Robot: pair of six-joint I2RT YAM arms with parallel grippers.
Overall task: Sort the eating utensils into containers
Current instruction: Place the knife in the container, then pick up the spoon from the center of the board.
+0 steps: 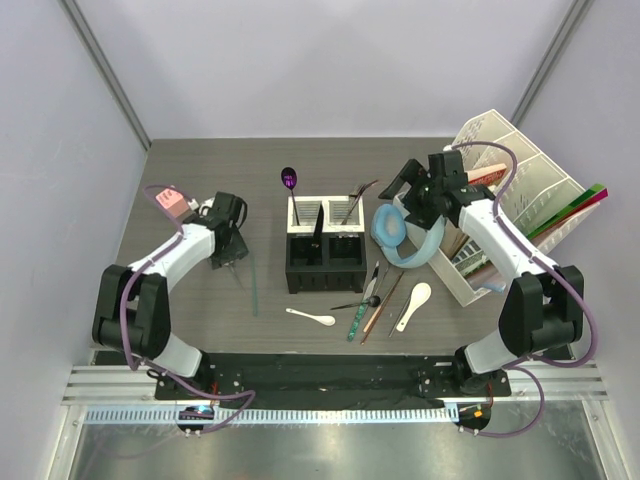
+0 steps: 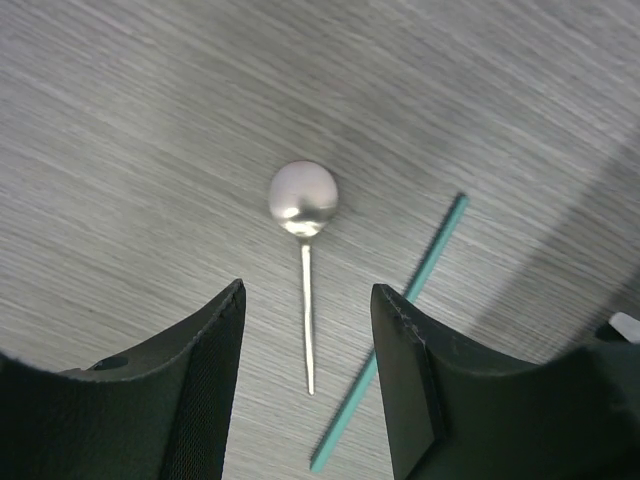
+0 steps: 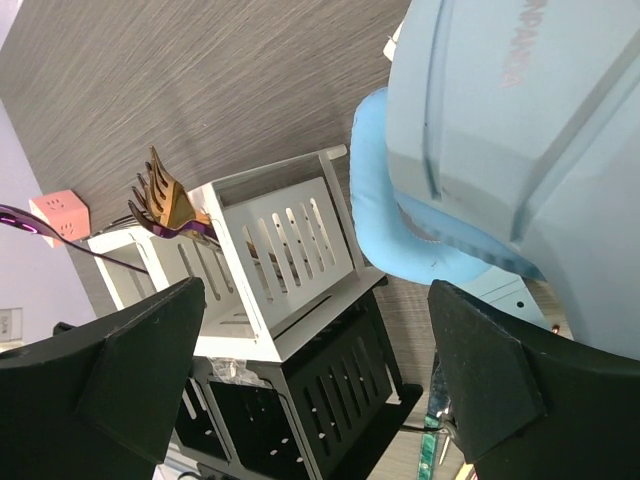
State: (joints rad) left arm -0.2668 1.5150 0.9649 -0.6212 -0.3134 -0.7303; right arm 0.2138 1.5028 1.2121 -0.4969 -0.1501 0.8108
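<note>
the left gripper (image 2: 308, 300) hangs over the left part of the dark wood-grain table (image 1: 200, 170). its two fingers (image 2: 200, 400) are spread apart and pinch nothing. under it lies a small metal spoon (image 2: 303, 200) with a round shiny bowl and a very thin straight handle. the handle runs into the gap between the fingers and does not touch them. beside the spoon lies a thin teal stick (image 2: 400, 320), slanted and apart from it.

the right gripper (image 1: 393, 190) is also spread wide and holds nothing. it is just beside the light blue ring-shaped thing (image 1: 383, 228), near the white slotted rack (image 1: 497, 128).

the black caddy (image 1: 325, 275) stands in the middle of the table, and its two back compartments are rimmed in white. a purple spoon (image 1: 289, 180) stands upright in the back left one. a copper fork (image 3: 165, 195) stands in the back right one with its tines up. a black knife (image 1: 317, 232) stands in the left half, but i cannot tell in which compartment.

in front of the caddy, flat on the table, lie a white soup spoon (image 1: 312, 317), a green-patterned piece (image 1: 357, 320), brown chopsticks (image 1: 385, 305) and a second white soup spoon (image 1: 415, 303). a small pink block (image 1: 172, 200) sits near the left arm.
</note>
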